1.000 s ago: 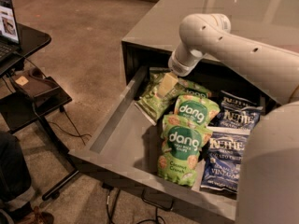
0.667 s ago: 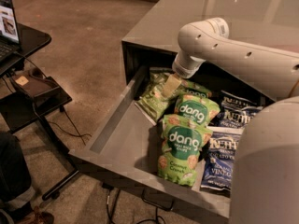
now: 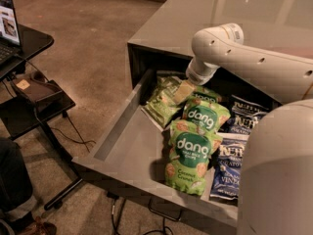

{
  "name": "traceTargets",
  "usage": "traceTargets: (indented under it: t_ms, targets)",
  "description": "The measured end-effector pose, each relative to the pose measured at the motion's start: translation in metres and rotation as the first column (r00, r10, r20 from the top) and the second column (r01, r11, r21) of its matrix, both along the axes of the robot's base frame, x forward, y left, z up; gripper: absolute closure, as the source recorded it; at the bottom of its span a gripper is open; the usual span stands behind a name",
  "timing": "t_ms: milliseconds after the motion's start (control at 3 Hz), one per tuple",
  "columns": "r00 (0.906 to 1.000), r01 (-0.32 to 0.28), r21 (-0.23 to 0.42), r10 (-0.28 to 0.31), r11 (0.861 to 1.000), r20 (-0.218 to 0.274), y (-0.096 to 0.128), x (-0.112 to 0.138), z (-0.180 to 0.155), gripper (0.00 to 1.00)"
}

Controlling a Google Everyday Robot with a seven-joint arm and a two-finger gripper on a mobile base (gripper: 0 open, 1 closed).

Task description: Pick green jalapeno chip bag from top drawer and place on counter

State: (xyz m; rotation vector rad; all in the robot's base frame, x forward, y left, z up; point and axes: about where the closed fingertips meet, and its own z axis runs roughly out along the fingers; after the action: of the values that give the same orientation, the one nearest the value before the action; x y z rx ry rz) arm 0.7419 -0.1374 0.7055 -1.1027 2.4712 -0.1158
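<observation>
The green jalapeno chip bag (image 3: 160, 104) is dull olive and lies at the back left of the open top drawer (image 3: 115, 133), partly under the other bags. My gripper (image 3: 181, 92) hangs down from the white arm (image 3: 215, 45) into the drawer, right at the bag's upper right corner. It seems to touch the bag. The glossy grey counter (image 3: 195, 13) lies behind the drawer.
Two bright green dang bags (image 3: 205, 115) (image 3: 188, 155) and dark blue Kettle bags (image 3: 227, 170) fill the drawer's right half. The drawer's left floor (image 3: 132, 146) is bare. A black desk with a laptop (image 3: 19, 43) stands to the left, and cables run across the floor.
The arm has shifted a little to the right and its forearm has dropped lower. The gripper stays at the olive bag, and the bags have not moved.
</observation>
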Motion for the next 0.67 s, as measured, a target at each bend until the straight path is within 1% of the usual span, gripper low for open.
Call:
traceTargets:
  t_ms: [333, 667]
  targets:
    - [0.9999, 0.007, 0.006, -0.007, 1.000, -0.016, 0.001, 0.002, -0.015, 0.00]
    - [0.9993, -0.004, 0.033, 0.006, 0.999, -0.036, 0.009, 0.007, -0.039, 0.00]
